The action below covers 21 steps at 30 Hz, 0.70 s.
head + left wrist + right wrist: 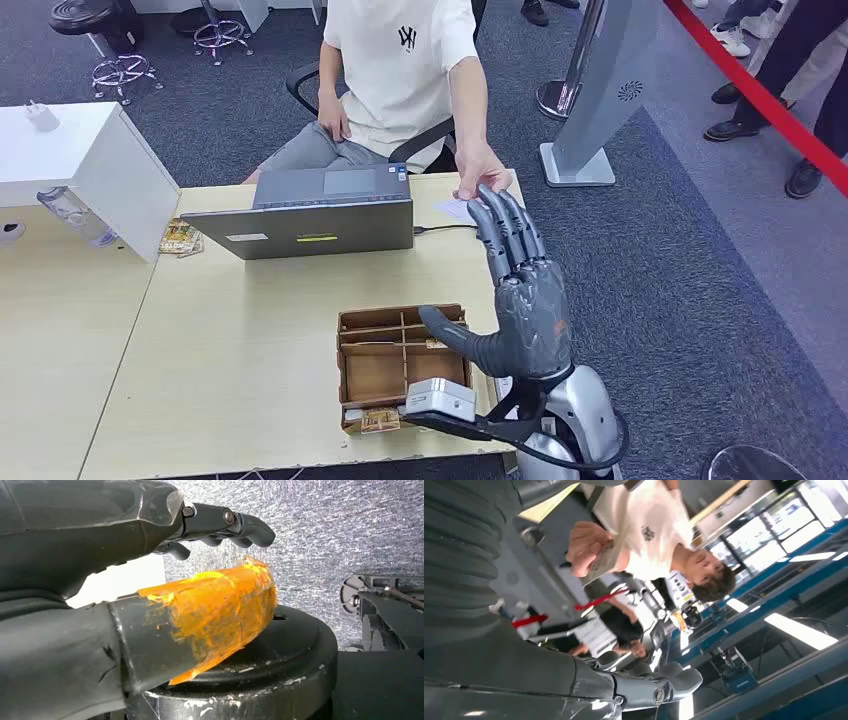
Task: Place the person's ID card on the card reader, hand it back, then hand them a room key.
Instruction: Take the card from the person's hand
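My right hand [525,300] is raised above the table's right edge, open, palm turned left and fingers stretched toward the person. Just beyond its fingertips, the person's hand [480,180] holds a white ID card up above the far right corner. In the right wrist view the person's hand holds the card [601,560] up past my spread right hand [524,670]. A silver camera on my right wrist juts out above a wooden compartment box [372,370]. My left hand [100,545] hangs with nothing in it, its orange-taped thumb [215,610] apart from the fingers.
A grey laptop [320,215] stands open at the table's far side, in front of the seated person [395,60]. A white cabinet [80,160] stands at the left. A grey floor stand [600,100] and a red barrier tape [760,95] are off to the right.
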Tool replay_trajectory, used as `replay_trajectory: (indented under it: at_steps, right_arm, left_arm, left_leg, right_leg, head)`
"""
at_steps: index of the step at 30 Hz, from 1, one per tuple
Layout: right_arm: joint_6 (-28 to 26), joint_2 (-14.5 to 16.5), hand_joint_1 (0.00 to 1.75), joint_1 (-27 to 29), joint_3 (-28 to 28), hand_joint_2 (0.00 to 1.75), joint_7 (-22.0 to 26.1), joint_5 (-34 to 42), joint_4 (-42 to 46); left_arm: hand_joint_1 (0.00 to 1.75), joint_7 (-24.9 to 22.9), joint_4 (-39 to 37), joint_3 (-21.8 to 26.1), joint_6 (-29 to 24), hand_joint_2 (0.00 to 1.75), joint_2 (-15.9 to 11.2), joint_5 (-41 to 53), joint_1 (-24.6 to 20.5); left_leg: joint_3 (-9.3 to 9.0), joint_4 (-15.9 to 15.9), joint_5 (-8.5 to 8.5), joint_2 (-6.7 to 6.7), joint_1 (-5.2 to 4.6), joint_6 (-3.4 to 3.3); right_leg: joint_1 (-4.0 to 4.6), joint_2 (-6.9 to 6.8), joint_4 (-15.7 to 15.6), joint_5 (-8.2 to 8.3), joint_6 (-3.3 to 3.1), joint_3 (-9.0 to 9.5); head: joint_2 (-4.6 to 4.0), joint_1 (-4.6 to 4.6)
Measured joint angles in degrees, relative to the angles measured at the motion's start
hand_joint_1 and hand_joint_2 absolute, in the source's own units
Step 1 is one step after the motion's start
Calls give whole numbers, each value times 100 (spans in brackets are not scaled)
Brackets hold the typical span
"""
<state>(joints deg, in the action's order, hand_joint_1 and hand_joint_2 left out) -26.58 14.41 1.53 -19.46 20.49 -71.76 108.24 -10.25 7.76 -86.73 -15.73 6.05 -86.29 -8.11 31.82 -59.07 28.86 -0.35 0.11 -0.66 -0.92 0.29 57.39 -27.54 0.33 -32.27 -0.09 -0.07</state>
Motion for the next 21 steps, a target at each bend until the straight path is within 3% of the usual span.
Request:
replay_trajectory:
  at_steps: [9, 21]
  right_arm:
    - [-313, -51, 0, -187, -233, 175, -766, -1065, -669]
    - [-377, -80, 0, -874, -50, 175, -1134, -1566, -1530]
  left_arm:
    - [0, 0, 0, -14, 51, 0, -10, 3, 0]
    - [0, -2, 0, -92, 127, 0, -28, 12, 0]
  left_leg:
    - [1, 0, -1, -1, 1, 0]
    - [0, 0, -1, -2, 0, 0]
  right_leg:
    - [0, -1, 0, 0, 0, 1]
    - [0, -1, 0, 0, 0, 1]
  head:
    - [0, 2]
    - [0, 2]
